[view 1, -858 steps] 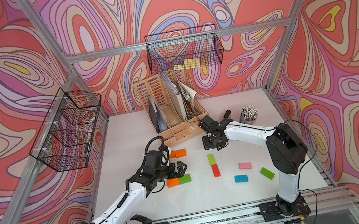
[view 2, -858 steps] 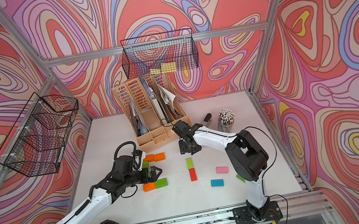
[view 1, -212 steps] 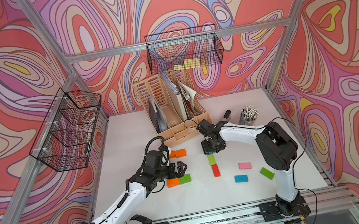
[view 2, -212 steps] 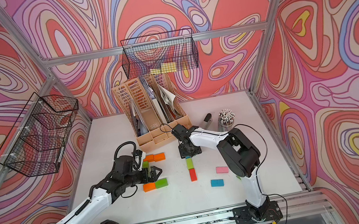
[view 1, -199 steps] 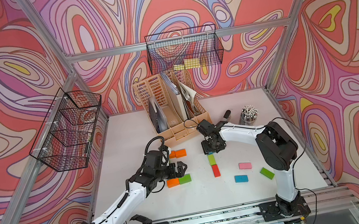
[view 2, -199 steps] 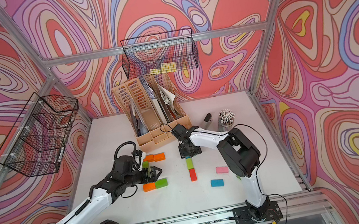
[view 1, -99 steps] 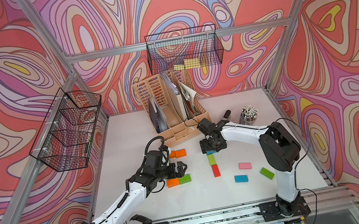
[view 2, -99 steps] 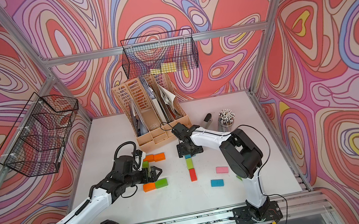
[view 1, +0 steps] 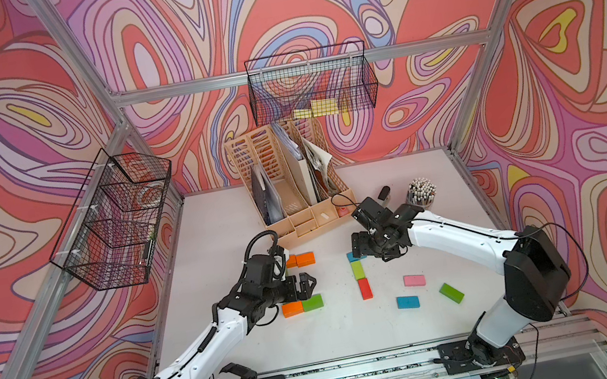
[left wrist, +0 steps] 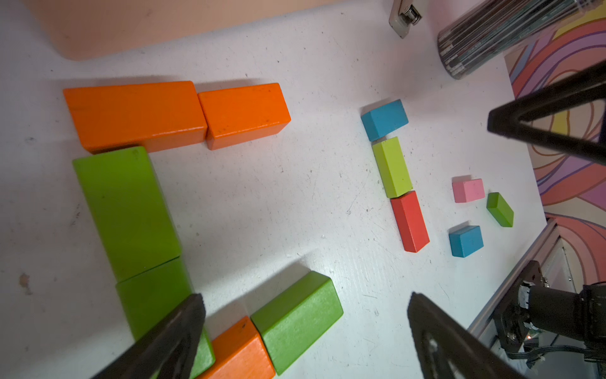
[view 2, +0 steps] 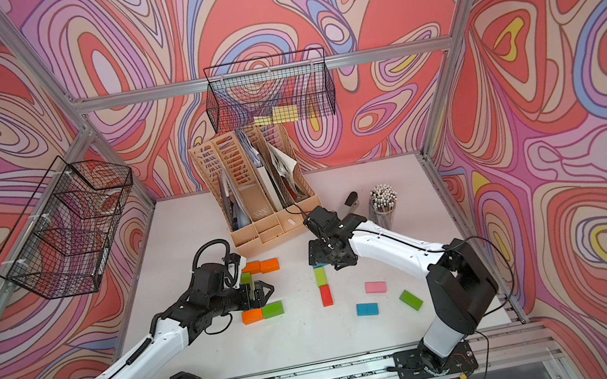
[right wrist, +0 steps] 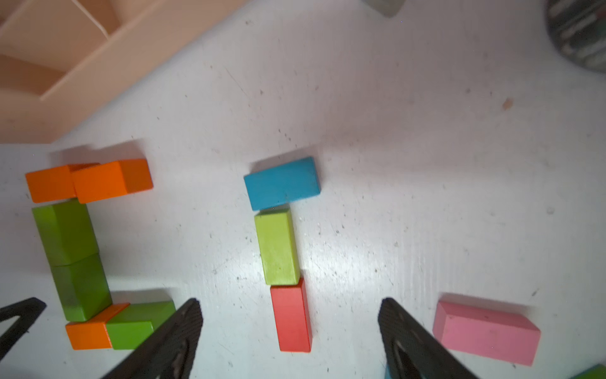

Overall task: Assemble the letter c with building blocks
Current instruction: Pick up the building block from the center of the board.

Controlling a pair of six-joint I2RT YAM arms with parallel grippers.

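Observation:
Two orange blocks point(left wrist: 177, 111), two green ones point(left wrist: 128, 210) and an orange-green pair point(left wrist: 295, 318) form a C shape. My left gripper point(left wrist: 305, 297) hovers open over its lower end, holding nothing. To the right, a blue block point(right wrist: 282, 182) lies crosswise at the head of a column made of a lime block point(right wrist: 277, 246) and a red block point(right wrist: 292, 316). My right gripper point(right wrist: 290, 300) stands open above this column, its fingers apart from every block. In both top views the right gripper point(view 1: 371, 249) partly covers the blue block point(view 2: 318, 266).
A pink block point(view 1: 414, 280), a blue block point(view 1: 408, 301) and a green block point(view 1: 451, 293) lie loose at the front right. The beige file organizer point(view 1: 292, 184), a pencil cup point(view 1: 421, 195) and a stapler point(view 1: 383, 194) stand behind the grippers. Wire baskets point(view 1: 310, 84) hang on the walls.
My right gripper has opened wide and drawn slightly back, leaving the blue block on the table at the head of the lime-red column. The left arm has not moved.

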